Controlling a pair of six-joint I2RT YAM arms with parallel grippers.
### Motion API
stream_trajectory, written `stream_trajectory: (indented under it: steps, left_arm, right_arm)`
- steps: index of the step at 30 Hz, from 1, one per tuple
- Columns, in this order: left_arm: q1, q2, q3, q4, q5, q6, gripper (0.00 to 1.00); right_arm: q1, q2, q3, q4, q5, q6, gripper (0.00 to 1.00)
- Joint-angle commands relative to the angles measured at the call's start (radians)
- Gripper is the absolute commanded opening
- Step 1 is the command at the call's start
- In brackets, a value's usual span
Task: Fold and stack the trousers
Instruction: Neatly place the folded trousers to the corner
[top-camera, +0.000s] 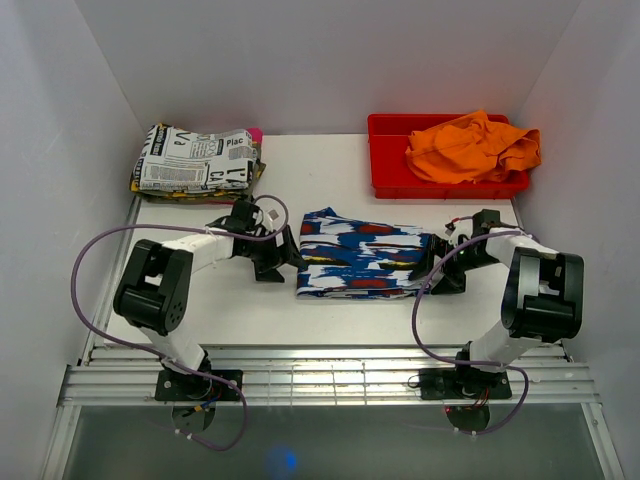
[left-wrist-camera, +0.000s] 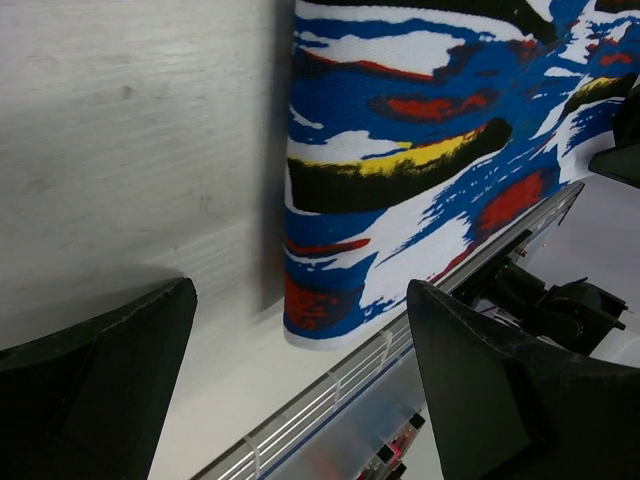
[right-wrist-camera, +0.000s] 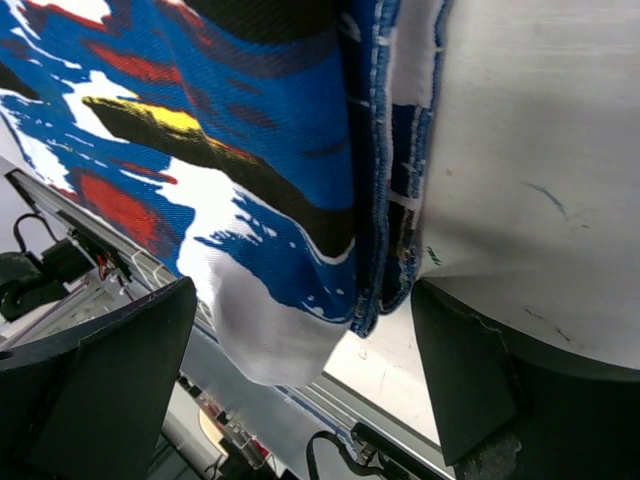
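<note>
Closest in the left wrist view, the left gripper is showing its two dark fingers spread wide and gripping nothing. The folded left edge of the trousers is lying flat on the table just ahead of the gap. The right gripper is standing much the same: its fingers are wide apart, with the layered, stitched right end of the cloth lying loose beneath them, not pinched. From above, the trousers are resting as a neat rectangle mid-table, between the two grippers and well apart from the newspaper-print folded cloth at the far left and the red bin holding an orange cloth at the far right. Both arms are reaching forward low over the table, elbows raised, wrists turned inward so that each gripper is facing one short end. The cloth is looking soft, light and limp, so it is likely to sag and spill open if lifted at a single point. Pinching through every layer at both short ends together seems the safer hold, with the thick hem on the right giving the firmer bite.
</note>
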Motion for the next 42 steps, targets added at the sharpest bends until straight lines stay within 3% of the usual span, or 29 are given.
stream_trajectory:
  steps: [1,9,14,18,19,22,26,28,31,32,34,42]
  left_arm:
    - [-0.049,0.014,0.023,0.034,-0.02,-0.048,0.98]
    - [-0.106,0.072,-0.03,0.078,-0.018,-0.149,0.94]
    - [-0.116,0.055,-0.044,0.016,-0.043,-0.175,0.93]
    - [-0.116,0.006,-0.102,-0.003,-0.047,-0.181,0.93]
    - [-0.124,-0.006,-0.112,0.006,-0.047,-0.19,0.91]
    - [-0.129,-0.011,-0.118,0.034,-0.058,-0.183,0.8]
    - [-0.129,-0.006,-0.07,0.02,-0.086,-0.151,0.61]
    - [-0.127,-0.009,-0.043,0.003,-0.095,-0.143,0.48]
    - [-0.127,-0.026,-0.026,-0.021,-0.101,-0.118,0.33]
    - [-0.127,-0.031,-0.009,-0.03,-0.109,-0.109,0.26]
    - [-0.127,-0.054,0.008,-0.055,-0.132,-0.071,0.01]
    - [-0.127,-0.144,0.12,-0.158,-0.308,0.098,0.0]
  right_arm:
    - [0.024,0.048,-0.002,0.067,0.029,-0.009,0.95]
    - [0.068,0.073,-0.026,0.093,0.02,0.01,0.99]
    - [0.083,0.074,-0.029,0.093,0.017,0.013,0.91]
    - [0.083,0.054,-0.058,0.1,0.012,0.014,0.74]
    - [0.085,0.057,-0.061,0.109,0.002,0.017,0.63]
    - [0.087,0.071,-0.038,0.103,0.009,-0.004,0.41]
    - [0.087,0.067,-0.005,0.079,0.012,-0.019,0.28]
    - [0.09,0.056,0.006,0.073,-0.015,-0.022,0.15]
    - [0.106,0.019,0.029,0.053,-0.027,-0.03,0.08]
    - [0.113,0.013,0.035,0.047,-0.027,-0.032,0.08]
    - [0.128,0.002,0.055,0.04,-0.035,-0.035,0.08]
    - [0.269,-0.078,0.169,0.077,0.018,-0.01,0.08]
